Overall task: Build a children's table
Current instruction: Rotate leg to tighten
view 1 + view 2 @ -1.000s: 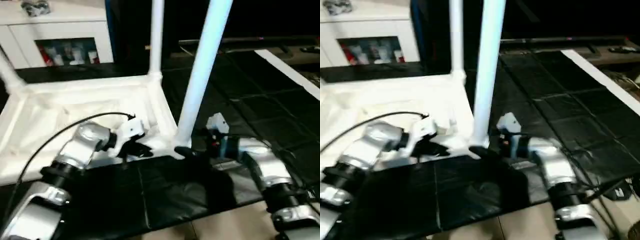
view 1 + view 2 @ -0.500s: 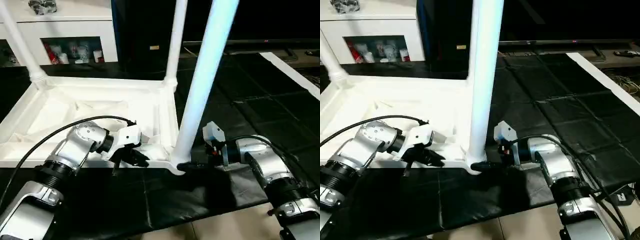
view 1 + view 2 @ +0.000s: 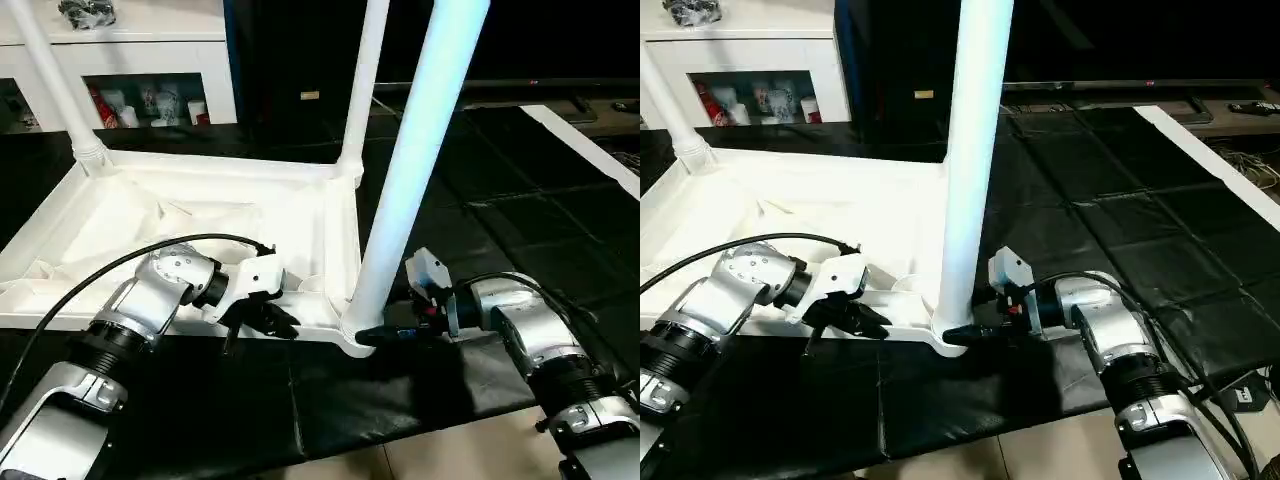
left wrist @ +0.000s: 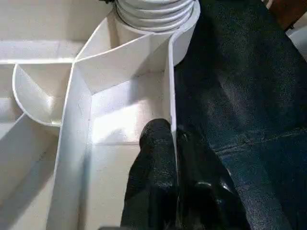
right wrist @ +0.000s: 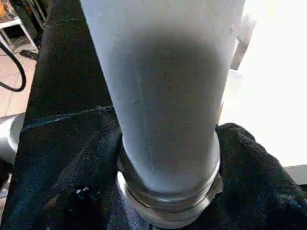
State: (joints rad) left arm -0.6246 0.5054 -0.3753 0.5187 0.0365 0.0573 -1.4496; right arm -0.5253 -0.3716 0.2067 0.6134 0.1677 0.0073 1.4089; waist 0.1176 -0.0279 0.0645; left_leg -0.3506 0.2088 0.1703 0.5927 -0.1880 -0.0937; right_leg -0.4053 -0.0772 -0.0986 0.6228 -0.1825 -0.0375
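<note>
Children's table (image 3: 200, 215) lies upturned, left gripper (image 4: 175, 158) fingers pinching its rim; right gripper (image 5: 168, 143) fingers have narrowed around the near leg (image 3: 410, 170).

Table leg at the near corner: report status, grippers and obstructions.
Left gripper shut on the tabletop rim. Right gripper fingers either side of the near leg base. Leg upright in its corner socket. Nothing in the way.
</note>
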